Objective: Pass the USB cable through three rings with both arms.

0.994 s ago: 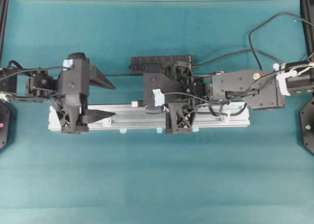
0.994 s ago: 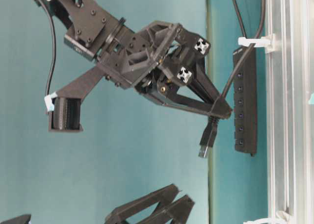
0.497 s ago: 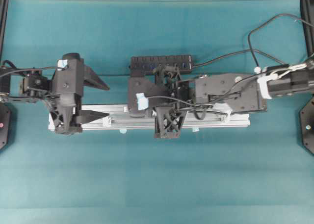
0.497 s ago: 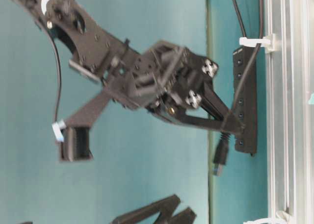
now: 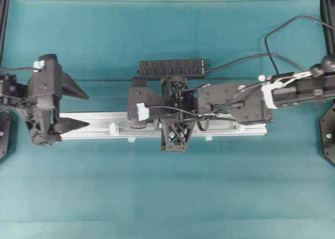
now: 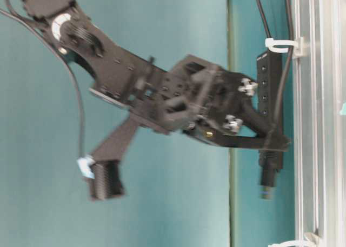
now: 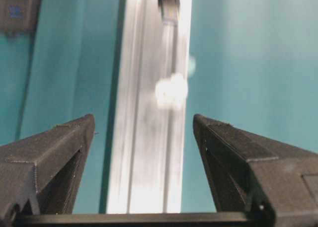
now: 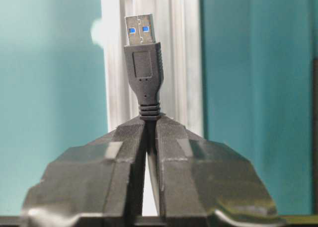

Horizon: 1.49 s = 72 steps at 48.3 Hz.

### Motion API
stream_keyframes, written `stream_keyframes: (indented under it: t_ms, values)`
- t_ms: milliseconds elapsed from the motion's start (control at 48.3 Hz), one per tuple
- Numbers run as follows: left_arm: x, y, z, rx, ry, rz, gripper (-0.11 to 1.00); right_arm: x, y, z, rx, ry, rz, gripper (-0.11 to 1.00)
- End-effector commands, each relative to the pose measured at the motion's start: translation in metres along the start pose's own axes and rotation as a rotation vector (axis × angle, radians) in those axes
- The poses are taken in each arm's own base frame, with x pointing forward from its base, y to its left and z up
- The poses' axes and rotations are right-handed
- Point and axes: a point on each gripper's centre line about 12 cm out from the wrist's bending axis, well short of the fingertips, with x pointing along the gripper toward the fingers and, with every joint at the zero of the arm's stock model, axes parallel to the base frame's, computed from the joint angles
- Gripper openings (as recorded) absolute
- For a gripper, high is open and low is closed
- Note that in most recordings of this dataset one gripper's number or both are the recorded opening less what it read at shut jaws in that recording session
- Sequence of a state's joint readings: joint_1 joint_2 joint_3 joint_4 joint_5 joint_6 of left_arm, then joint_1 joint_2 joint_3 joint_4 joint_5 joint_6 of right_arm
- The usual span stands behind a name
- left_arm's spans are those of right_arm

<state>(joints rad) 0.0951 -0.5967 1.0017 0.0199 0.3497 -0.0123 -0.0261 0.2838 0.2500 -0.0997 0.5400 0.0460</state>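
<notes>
Overhead view: teal table (image 5: 167, 197) w/ long silver rail (image 5: 94, 130) lying left–right across the middle. Right arm (image 5: 230, 100) reaches from the right edge across the rail's middle; left arm (image 5: 42, 100) sits at the rail's left end. Black multi-port hub (image 5: 171, 67) lies just behind the rail, parallel to it, its own cable running off to the right.

Left gripper (image 5: 70, 108): fingers spread wide, one tip over the table behind the rail, the other over the rail's left end; nothing between them. Left wrist view confirms: both fingers (image 7: 49, 152) far apart, rail (image 7: 144, 152) running down the gap, a blurred whitish ring (image 7: 171, 90) on the rail ahead, and the plug (image 7: 169, 6) at the top of the frame.

Right gripper (image 8: 149, 125): closed tight on the USB cable (image 8: 143, 58) just behind the plug's strain relief. Plug points straight out past the fingertips, silver tip w/ blue insert facing the camera, rail directly behind it.

Table-level view: right gripper (image 6: 278, 144) holds the plug (image 6: 268, 168) close beside the rail (image 6: 319, 149), plug roughly parallel to it. Cable already runs through one whitish ring (image 6: 281, 42) on the rail; a 2nd ring (image 6: 292, 243) stands further along, ahead of the plug. In the overhead view a ring (image 5: 112, 128) shows on the rail betw. the two grippers.
</notes>
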Motion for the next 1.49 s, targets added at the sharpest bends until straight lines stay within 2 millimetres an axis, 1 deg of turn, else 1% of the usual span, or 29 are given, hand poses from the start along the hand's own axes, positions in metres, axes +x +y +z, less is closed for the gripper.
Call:
stream_keyframes:
  t_ms: [0, 104, 414, 559, 684, 891, 1036, 1284, 1471]
  values:
    - [-0.005, 0.000, 0.002, -0.001, -0.008, 0.000, 0.85, -0.004, 0.004, 0.013, -0.009, -0.028, 0.005, -0.08]
    - [-0.008, 0.000, 0.000, -0.001, -0.011, 0.000, 0.85, 0.000, 0.004, 0.019, -0.007, -0.028, 0.005, -0.08]
    - [-0.008, 0.000, 0.000, -0.005, -0.014, 0.001, 0.85, 0.014, 0.008, 0.027, -0.015, 0.001, 0.007, -0.08]
    - [-0.008, 0.000, 0.000, -0.004, -0.015, 0.000, 0.85, 0.017, 0.009, 0.031, -0.016, 0.001, 0.009, -0.08]
    - [-0.008, 0.000, 0.000, -0.005, -0.015, 0.001, 0.85, 0.016, 0.010, 0.037, -0.009, -0.013, 0.013, -0.08]
    - [-0.008, 0.000, 0.000, -0.006, -0.015, 0.001, 0.85, 0.018, 0.013, 0.040, -0.009, -0.016, 0.019, -0.08]
    - [-0.008, 0.000, 0.000, -0.005, -0.015, 0.001, 0.85, 0.024, 0.017, 0.037, -0.018, -0.004, 0.021, -0.08]
    - [-0.008, 0.000, 0.000, -0.005, -0.017, 0.001, 0.85, 0.030, 0.017, 0.039, -0.018, -0.006, 0.022, -0.08]
    - [-0.008, 0.000, 0.000, -0.005, -0.017, 0.001, 0.85, 0.030, 0.017, 0.043, -0.016, -0.014, 0.022, -0.08]
